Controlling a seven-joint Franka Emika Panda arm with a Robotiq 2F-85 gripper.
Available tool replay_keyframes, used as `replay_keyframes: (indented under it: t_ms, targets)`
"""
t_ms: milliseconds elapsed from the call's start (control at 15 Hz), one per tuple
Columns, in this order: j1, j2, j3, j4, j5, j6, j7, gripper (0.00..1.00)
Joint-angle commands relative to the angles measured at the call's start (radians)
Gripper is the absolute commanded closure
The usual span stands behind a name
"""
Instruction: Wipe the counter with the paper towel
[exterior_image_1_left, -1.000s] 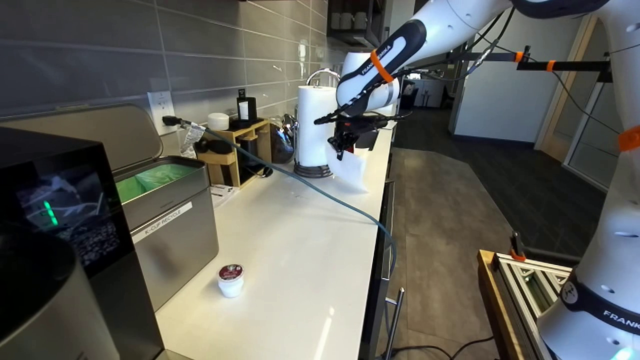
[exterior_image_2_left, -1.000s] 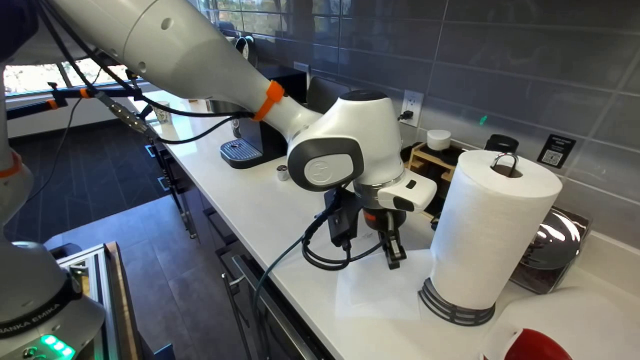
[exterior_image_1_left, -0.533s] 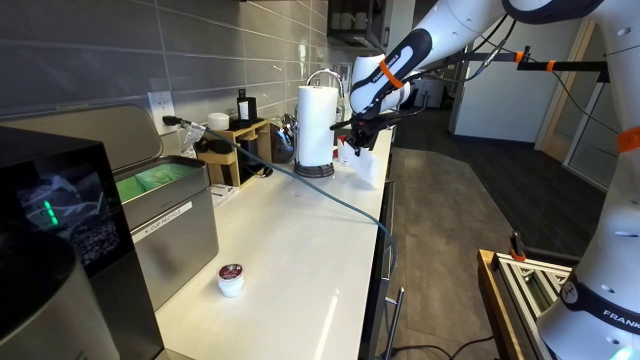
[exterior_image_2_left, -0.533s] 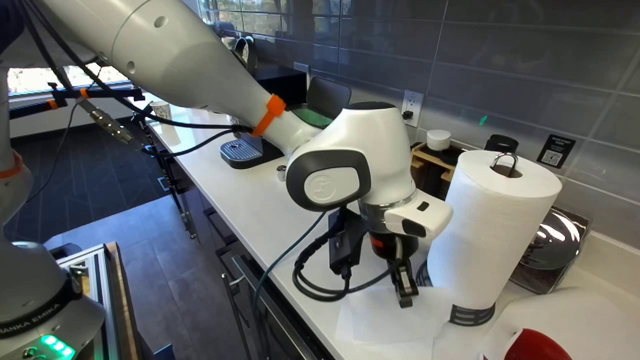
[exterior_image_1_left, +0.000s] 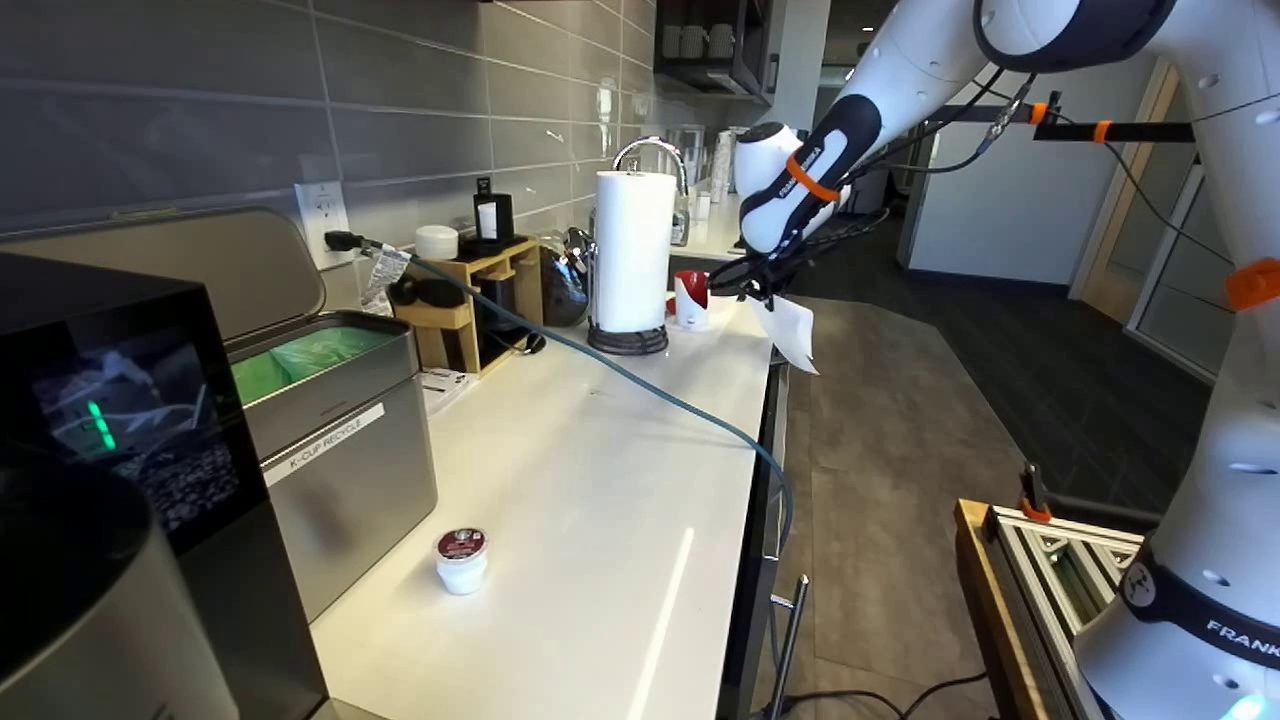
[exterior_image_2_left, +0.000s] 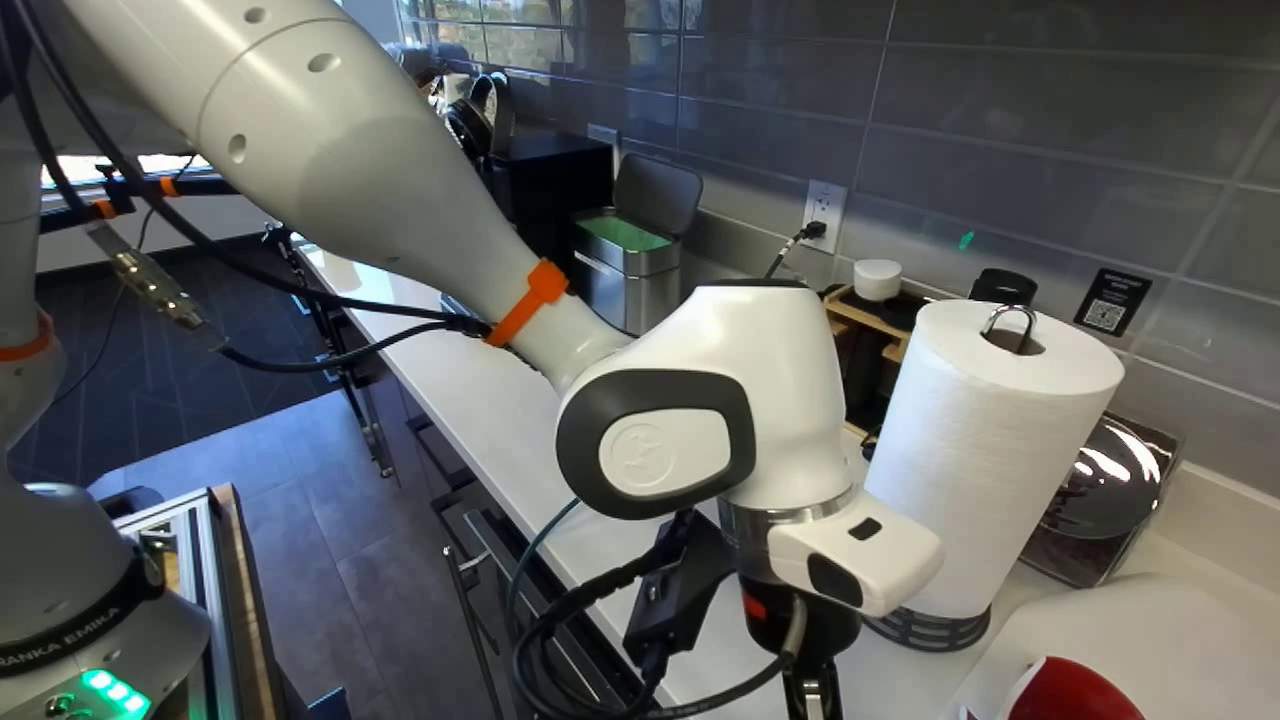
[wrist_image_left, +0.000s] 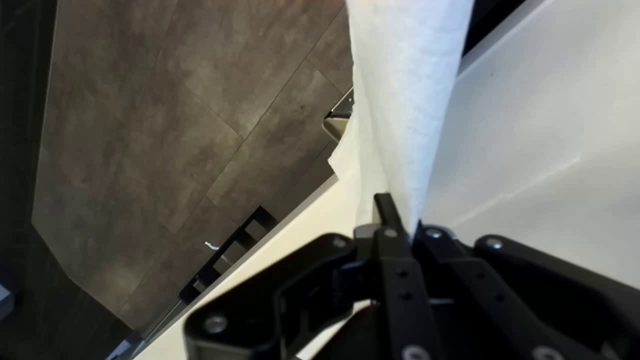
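Currently, our gripper (wrist_image_left: 409, 225) is pinched closed on the gathered end of the paper towel (wrist_image_left: 410, 95), a limp white sheet that reaches past the front edge of the counter (exterior_image_1_left: 560, 480), over the floor (exterior_image_1_left: 890, 450). Whether it touches the counter, we cannot tell. A tall white roll (exterior_image_1_left: 634, 255) stands upright nearby.

In the wrist view we see the towel (wrist_image_left: 407, 90) cut off at one o'clock; in an exterior view, the fingers (exterior_image_2_left: 797, 695) are cropped at five, a red thing (exterior_image_2_left: 1075, 692) at four.
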Motion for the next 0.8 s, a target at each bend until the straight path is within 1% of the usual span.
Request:
replay_keyframes:
  t_ms: [0, 200, 400, 533, 600, 733]
  targets:
    - [-0.001, 0.015, 0.04, -0.017, 0.046, -0.075, 0.031, 1.0]
    - [-0.009, 0.03, 0.082, -0.018, 0.092, -0.15, 0.038, 1.0]
    - [-0.047, 0.022, 0.163, -0.019, 0.206, -0.199, -0.042, 1.0]
    - [-0.079, 0.006, 0.221, -0.018, 0.292, -0.24, -0.138, 1.0]
    - [-0.038, 0.031, 0.17, -0.008, 0.224, -0.204, -0.058, 0.99]
    - [-0.05, 0.026, 0.197, -0.007, 0.262, -0.219, -0.097, 0.99]
